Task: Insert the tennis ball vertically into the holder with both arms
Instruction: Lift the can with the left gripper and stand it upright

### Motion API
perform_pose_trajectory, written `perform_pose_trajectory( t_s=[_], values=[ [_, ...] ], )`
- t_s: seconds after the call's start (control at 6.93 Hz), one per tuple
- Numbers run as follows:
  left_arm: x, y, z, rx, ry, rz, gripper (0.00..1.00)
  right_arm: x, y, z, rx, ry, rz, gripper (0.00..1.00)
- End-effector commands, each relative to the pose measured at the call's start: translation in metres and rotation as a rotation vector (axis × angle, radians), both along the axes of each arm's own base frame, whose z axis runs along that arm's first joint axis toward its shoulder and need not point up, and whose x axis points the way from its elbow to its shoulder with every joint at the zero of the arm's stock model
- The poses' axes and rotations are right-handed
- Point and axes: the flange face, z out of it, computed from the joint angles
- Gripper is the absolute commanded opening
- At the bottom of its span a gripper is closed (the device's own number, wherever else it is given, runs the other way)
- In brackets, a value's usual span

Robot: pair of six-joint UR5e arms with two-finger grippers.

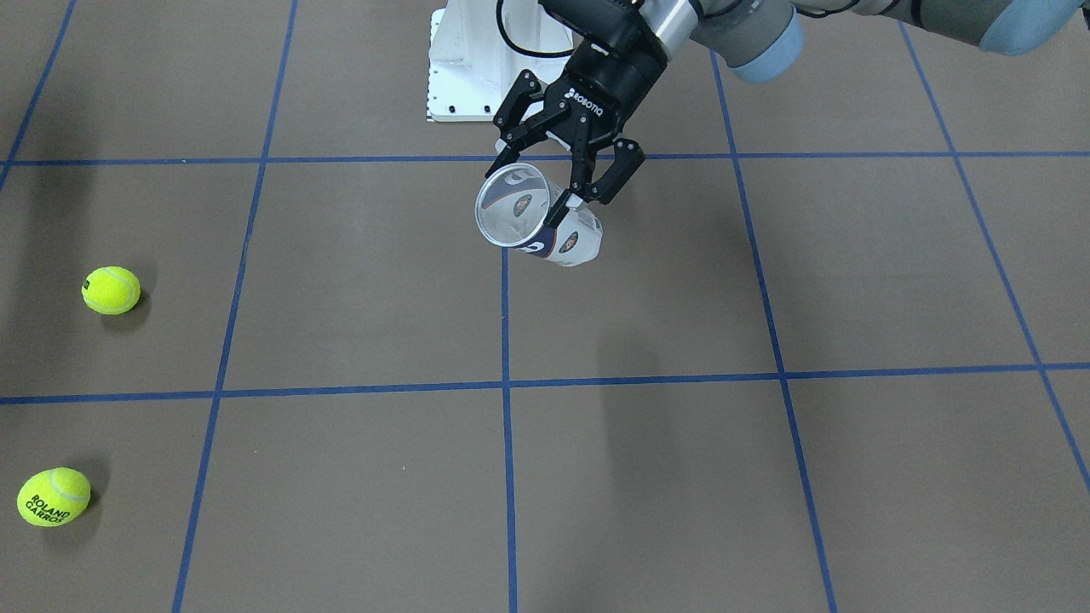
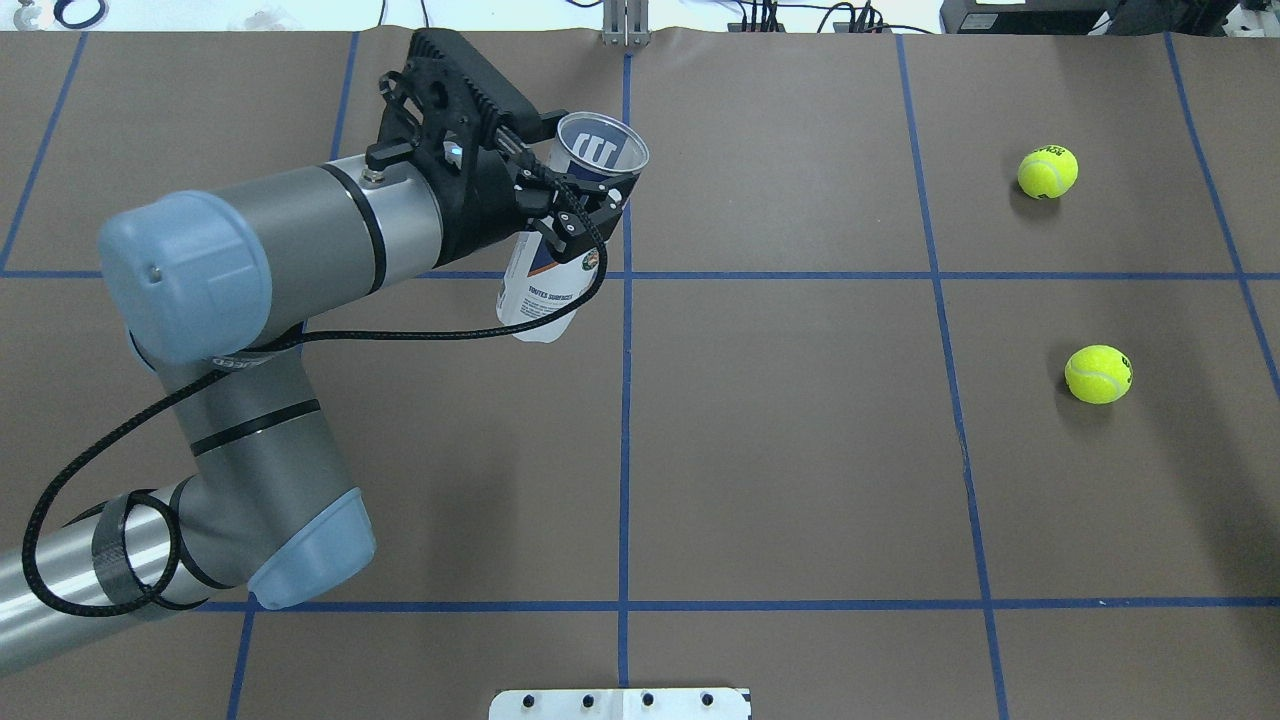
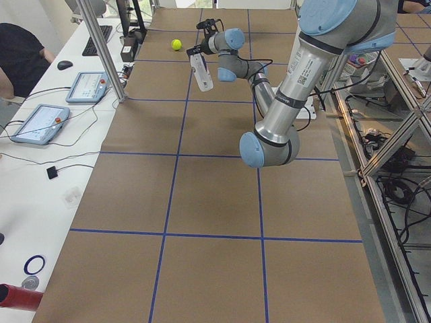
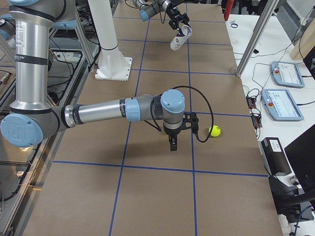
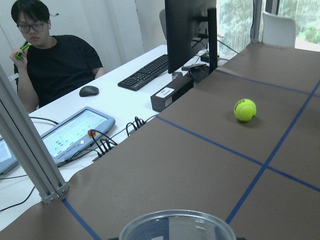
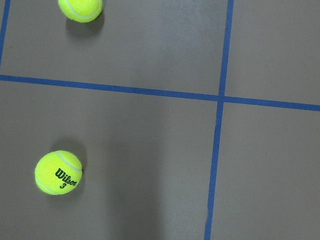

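My left gripper [image 1: 545,183] is shut on the holder [image 1: 536,223], a clear can with a navy-and-white label, and carries it tilted above the table's middle. Its open mouth leans toward the far side in the overhead view, where the holder [image 2: 540,300] sits between the black fingers [image 2: 575,218]; its rim [image 5: 177,225] fills the bottom of the left wrist view. Two yellow tennis balls [image 2: 1047,171] [image 2: 1097,374] lie on the table's right side, and show again as balls [image 6: 58,172] [image 6: 80,7] under the right wrist. The right gripper [image 4: 172,142] points down beside a ball [image 4: 214,131]; it is empty, but I cannot tell whether it is open or shut.
A white pedestal base [image 1: 468,68] stands at the robot's side of the table. Blue tape lines [image 2: 625,430] grid the brown surface. Beyond the far edge is a desk with tablets, a keyboard [image 5: 147,72], a monitor and a seated person [image 5: 55,65]. A metal post [image 4: 256,37] stands there.
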Motion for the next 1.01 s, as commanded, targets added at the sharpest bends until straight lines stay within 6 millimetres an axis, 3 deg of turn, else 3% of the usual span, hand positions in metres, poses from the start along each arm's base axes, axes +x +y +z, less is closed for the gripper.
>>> perform_pose_trajectory(
  t_s=[0.0, 0.14, 0.29, 0.43, 0.58, 0.87],
  values=[
    [0.009, -0.010, 0.050, 0.071, 0.258, -0.071, 0.21, 0.000, 0.000, 0.009, -0.013, 0.003, -0.003, 0.99],
    [0.024, -0.024, 0.095, 0.092, 0.350, -0.117, 0.20, 0.000, -0.011, -0.003, 0.004, -0.002, 0.000, 0.99],
    [0.041, -0.039, 0.151, 0.112, 0.424, -0.161, 0.21, 0.000, -0.012, -0.002, 0.001, -0.001, 0.001, 0.99],
    [0.053, -0.046, 0.192, 0.123, 0.466, -0.186, 0.21, 0.000, -0.013, -0.002, 0.001, -0.001, 0.001, 0.99],
    [0.055, -0.045, 0.204, 0.134, 0.480, -0.187, 0.21, -0.001, -0.013, -0.002, 0.004, -0.002, -0.001, 0.99],
    [0.068, -0.031, 0.203, 0.144, 0.477, -0.170, 0.21, 0.000, -0.014, -0.003, 0.007, -0.002, 0.000, 0.99]
  ],
)
